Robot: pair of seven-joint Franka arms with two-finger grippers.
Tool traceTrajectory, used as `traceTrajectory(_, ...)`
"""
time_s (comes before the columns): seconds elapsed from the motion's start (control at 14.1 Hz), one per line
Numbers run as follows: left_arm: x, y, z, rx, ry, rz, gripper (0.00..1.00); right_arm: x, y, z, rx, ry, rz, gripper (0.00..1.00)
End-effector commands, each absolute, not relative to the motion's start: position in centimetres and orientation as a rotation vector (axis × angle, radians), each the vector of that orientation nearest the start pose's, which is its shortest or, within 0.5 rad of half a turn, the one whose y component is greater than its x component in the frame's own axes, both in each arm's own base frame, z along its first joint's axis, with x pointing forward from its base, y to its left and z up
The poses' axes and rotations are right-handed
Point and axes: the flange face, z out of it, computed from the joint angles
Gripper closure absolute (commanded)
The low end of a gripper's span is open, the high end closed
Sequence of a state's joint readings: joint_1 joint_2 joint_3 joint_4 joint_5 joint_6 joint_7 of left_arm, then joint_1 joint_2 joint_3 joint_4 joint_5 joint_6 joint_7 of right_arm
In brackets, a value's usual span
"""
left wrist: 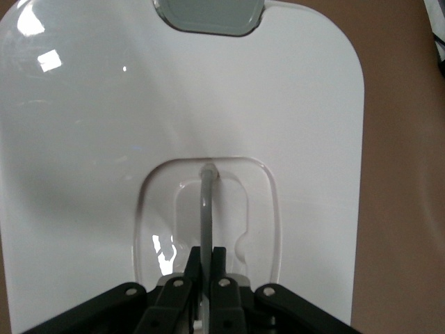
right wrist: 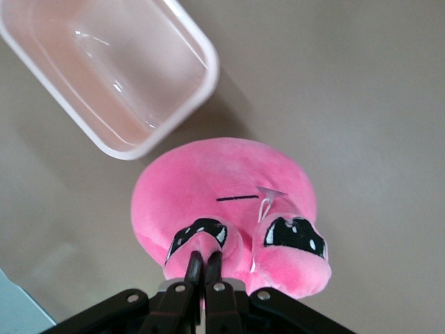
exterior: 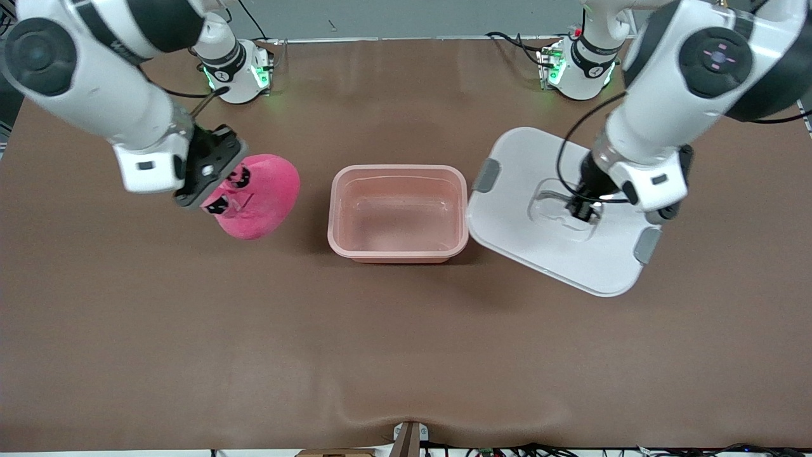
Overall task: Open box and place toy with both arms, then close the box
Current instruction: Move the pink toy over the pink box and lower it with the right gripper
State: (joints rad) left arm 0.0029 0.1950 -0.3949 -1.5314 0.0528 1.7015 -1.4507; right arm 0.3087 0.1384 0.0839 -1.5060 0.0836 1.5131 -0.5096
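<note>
The box (exterior: pixel 396 254) is a pale pink tub standing open and empty at mid-table; its rim also shows in the right wrist view (right wrist: pixel 208 69). Its white lid (exterior: pixel 526 254) is off, beside the box toward the left arm's end, one edge close to the box rim. My left gripper (exterior: pixel 583 209) (left wrist: pixel 206 254) is shut on the lid's clear centre handle (left wrist: pixel 206 202). The hot-pink plush toy (exterior: pixel 263 197) (right wrist: pixel 229 181) is beside the box toward the right arm's end. My right gripper (exterior: pixel 219 190) (right wrist: pixel 205 261) is shut on a fold of plush by its dark eye.
Grey clips (exterior: pixel 486 176) (exterior: pixel 647 245) sit on two sides of the lid; one clip (left wrist: pixel 208 14) shows in the left wrist view. The brown table (exterior: pixel 406 355) stretches bare toward the front camera. Both arm bases (exterior: pixel 231 70) (exterior: pixel 580 66) stand along the table's edge.
</note>
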Motion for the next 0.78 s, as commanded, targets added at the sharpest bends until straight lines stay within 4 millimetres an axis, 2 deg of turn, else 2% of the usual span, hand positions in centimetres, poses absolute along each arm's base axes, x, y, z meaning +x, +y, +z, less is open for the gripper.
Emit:
traceTrajectory(0.0,58.6,-17.1,54.9,-2.807,-1.420,0.071,1.00,52.0,27.9,57.7,-2.666,-1.478,0.151,1.00)
traceTrajectory(0.21,58.7,-12.8,54.3,-2.884,-1.140,0.170,1.00,50.0,32.4,57.4,-2.574,-1.633,0.104,1.00)
traceTrajectory(0.43,58.5,-8.8,54.4,-2.918,-0.958,0.245,1.00,48.2,36.9,56.6,-2.481,-1.787,0.037,1.00)
traceTrajectory(0.64,58.1,-6.3,55.0,-2.944,-0.857,0.258,1.00,48.6,38.9,55.0,-2.394,-1.949,-0.030,1.00)
traceTrajectory(0.71,58.0,-6.1,55.0,-2.942,-0.845,0.273,1.00,48.5,39.5,54.7,-2.344,-2.009,-0.069,1.00)
